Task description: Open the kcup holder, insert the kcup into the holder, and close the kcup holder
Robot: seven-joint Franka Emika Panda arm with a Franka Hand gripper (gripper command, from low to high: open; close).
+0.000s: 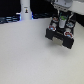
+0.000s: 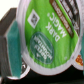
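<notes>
Exterior view first: the gripper [image 1: 61, 26] hangs down from the upper edge of the frame, white and grey, right over the kcup holder [image 1: 61, 39], a black boxy unit sitting on the pale table [image 1: 30, 60]. The claw's tip sits just at the holder's top side, and from this angle I cannot tell whether anything touches. Well off from the claw, toward the exterior view's left, a large white column stands near the table's far edge, in front of a dark background.

Over to the wrist view, and the kcup [image 2: 42, 40] fills almost the whole frame: a green foil lid with a whitish rim, printed "DARK MAGIC", a small code square, and an oval logo. It sits tilted, clamped between the claw's fingers, with one teal-padded finger [image 2: 14, 50] pressed flat against the pod's rim. So the claw is clenched on the kcup, holding it close under the camera. Dark shapes sit behind the pod, too blurred to make out. A sliver of orange shows at the frame's corner beyond the lid.
</notes>
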